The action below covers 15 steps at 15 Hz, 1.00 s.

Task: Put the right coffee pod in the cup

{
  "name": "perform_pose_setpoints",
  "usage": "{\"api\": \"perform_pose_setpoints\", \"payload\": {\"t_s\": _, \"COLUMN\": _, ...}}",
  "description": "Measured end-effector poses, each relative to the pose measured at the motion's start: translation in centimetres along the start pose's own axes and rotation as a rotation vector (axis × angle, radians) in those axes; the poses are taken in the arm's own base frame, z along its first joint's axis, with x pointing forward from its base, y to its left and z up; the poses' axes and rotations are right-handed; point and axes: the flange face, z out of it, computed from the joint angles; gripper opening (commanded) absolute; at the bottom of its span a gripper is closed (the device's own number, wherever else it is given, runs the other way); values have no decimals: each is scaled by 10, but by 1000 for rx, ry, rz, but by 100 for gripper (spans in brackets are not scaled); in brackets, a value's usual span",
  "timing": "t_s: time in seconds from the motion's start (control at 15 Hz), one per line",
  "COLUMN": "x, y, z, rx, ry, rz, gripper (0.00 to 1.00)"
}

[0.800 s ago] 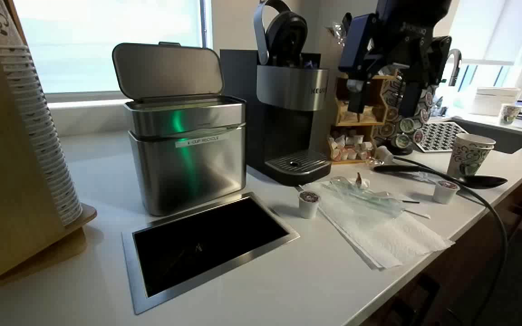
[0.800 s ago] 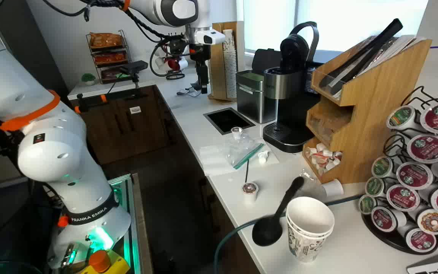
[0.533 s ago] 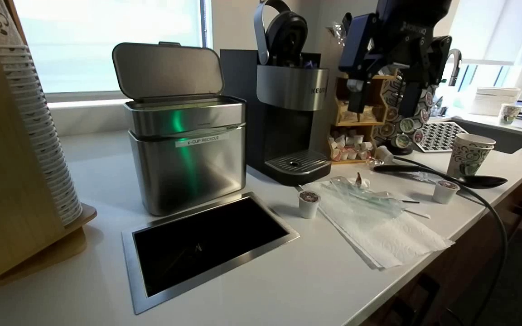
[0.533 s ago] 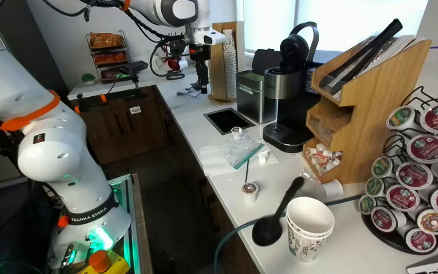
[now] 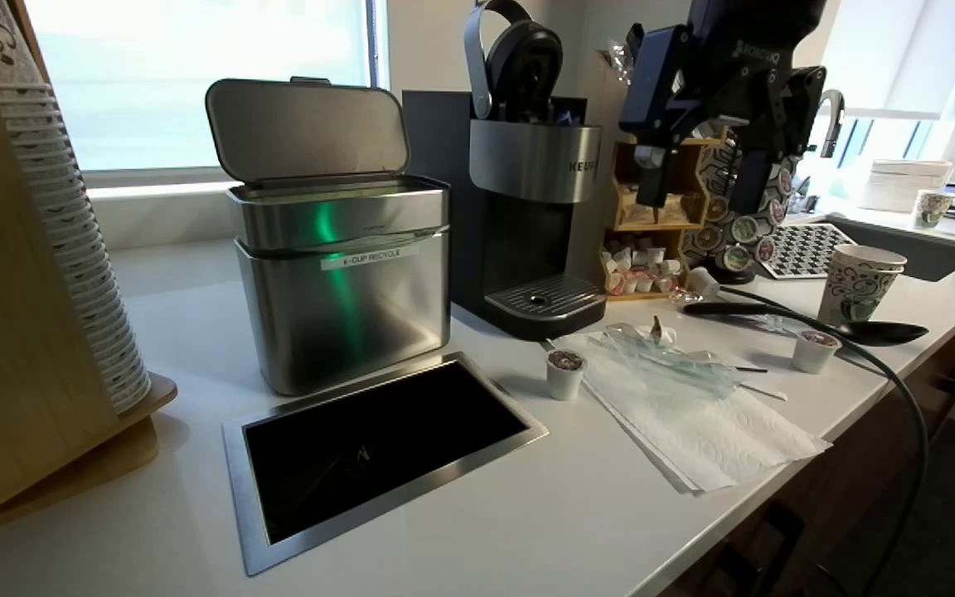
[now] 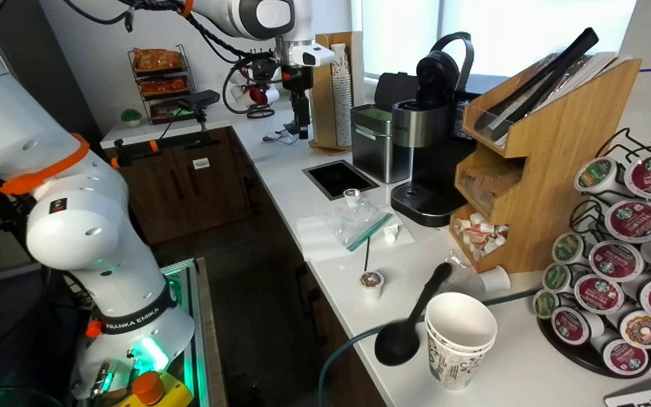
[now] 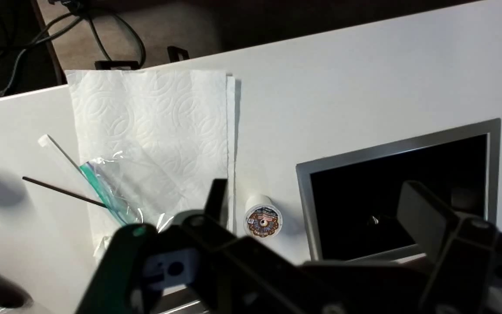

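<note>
A pale coffee pod with a brown label stands on the counter beside the bin opening, in an exterior view (image 5: 564,377) and in the wrist view (image 7: 263,220). Another pod stands near the counter's front edge, in both exterior views (image 5: 814,353) (image 6: 370,287). The cup, a patterned white paper cup in a nested stack, stands upright beside the black spoon, in both exterior views (image 5: 859,290) (image 6: 455,362). My gripper (image 5: 699,199) is open, holds nothing and hangs high above the counter. In the wrist view the first pod shows between its fingers (image 7: 318,196), well below them.
A metal-framed bin opening (image 5: 237,497), a recycle bin (image 5: 345,307) and a coffee machine (image 5: 535,166) stand along the counter. A paper towel (image 7: 181,109) with a plastic bag lies mid-counter. A black spoon (image 6: 398,342), a cable and a pod rack (image 6: 613,260) stand near the cup.
</note>
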Motion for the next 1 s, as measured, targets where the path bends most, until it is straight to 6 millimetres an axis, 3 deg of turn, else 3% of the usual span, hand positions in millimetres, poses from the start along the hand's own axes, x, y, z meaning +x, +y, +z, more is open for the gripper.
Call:
{"api": "perform_pose_setpoints", "payload": {"t_s": 0.67, "x": 2, "y": 3, "z": -1, "rx": -12, "ry": 8, "rz": -1, "gripper": 100}}
{"api": "perform_pose_setpoints", "payload": {"t_s": 0.8, "x": 7, "y": 15, "z": -5, "rx": -17, "ry": 20, "rz": 0, "gripper": 100}}
{"api": "perform_pose_setpoints", "payload": {"t_s": 1.0, "x": 17, "y": 55, "z": -14, "rx": -19, "ry": 38, "rz": -2, "gripper": 100}}
